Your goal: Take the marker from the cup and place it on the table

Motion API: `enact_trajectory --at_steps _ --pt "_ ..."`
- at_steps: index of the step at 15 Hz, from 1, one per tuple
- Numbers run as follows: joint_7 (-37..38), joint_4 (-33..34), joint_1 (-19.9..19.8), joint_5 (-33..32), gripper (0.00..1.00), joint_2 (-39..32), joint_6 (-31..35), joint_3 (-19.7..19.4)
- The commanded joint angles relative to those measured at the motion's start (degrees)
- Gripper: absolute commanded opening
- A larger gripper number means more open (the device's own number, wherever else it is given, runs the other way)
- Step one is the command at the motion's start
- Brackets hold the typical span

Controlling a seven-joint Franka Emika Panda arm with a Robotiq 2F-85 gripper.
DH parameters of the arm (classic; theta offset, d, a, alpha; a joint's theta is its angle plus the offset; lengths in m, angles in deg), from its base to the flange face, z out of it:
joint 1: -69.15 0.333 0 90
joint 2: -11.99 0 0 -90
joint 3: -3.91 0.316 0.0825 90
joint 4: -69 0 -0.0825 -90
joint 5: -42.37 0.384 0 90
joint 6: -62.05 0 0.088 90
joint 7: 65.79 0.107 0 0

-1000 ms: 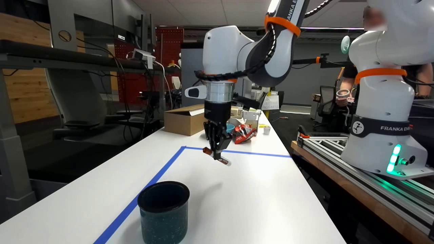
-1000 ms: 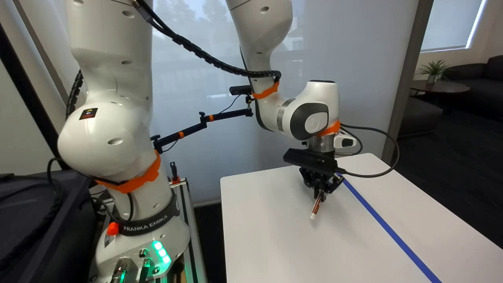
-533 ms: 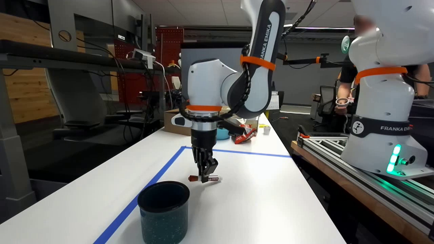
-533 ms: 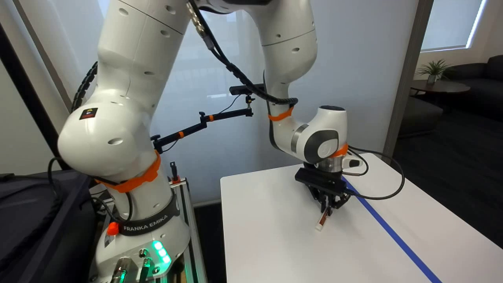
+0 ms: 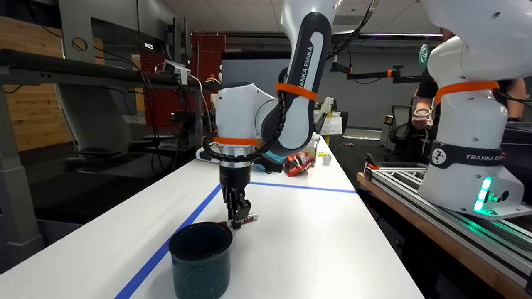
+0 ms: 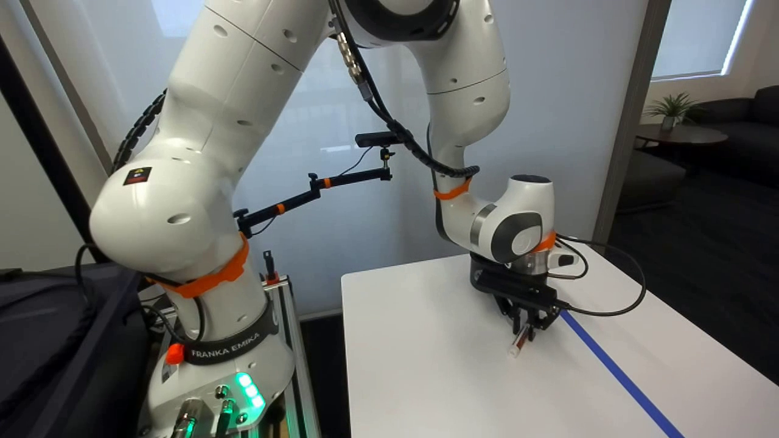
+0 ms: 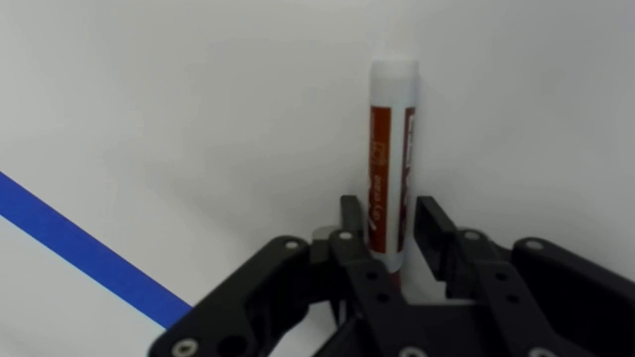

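Observation:
The marker (image 7: 394,148), white with an orange-red label and a dark red cap, lies on or very near the white table (image 5: 316,249). It also shows in both exterior views (image 5: 251,218) (image 6: 518,348). My gripper (image 7: 387,201) points down with its fingers on either side of the marker. The wrist view shows gaps between the marker and the fingers, so the gripper is open around it. The marker's cap end is partly hidden by a finger. The dark teal cup (image 5: 201,270) stands upright in front of the gripper in an exterior view, apart from it.
Blue tape lines (image 5: 151,261) run along and across the table. A red bag (image 5: 298,164), a partly hidden light blue bowl (image 5: 277,158) and a small white cup (image 5: 327,160) stand at the far end. The robot base (image 5: 469,178) sits beside the table.
My gripper has come down to the table with the marker and moved closer to the cup and the tape line. The fingers now stand apart from the marker.

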Motion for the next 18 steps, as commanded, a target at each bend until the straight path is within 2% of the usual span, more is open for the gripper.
enact_trajectory --at_steps 1,5,6,10,12,13,14,16,18 --pt "1.1 -0.5 1.9 -0.7 0.66 1.1 0.0 -1.3" --pt "4.5 -4.5 6.3 -1.5 0.97 7.1 -1.1 -3.9" --pt "5.7 -5.8 7.7 -1.8 1.00 9.1 -1.4 -4.8" --pt "14.0 -11.8 15.6 -5.1 1.00 18.9 -5.1 -10.2" --pt "20.5 -14.9 17.8 -5.3 1.00 24.7 -11.6 -10.0" --pt "23.6 -16.0 17.8 -4.5 1.00 27.3 -15.5 -8.6" --pt "18.8 -11.0 13.8 -4.9 1.00 20.0 -10.6 -6.6" --pt "22.1 -13.3 14.3 -4.8 1.00 24.3 -14.5 -5.3" --pt "22.9 -14.5 14.3 -4.7 1.00 25.9 -15.2 -5.1"
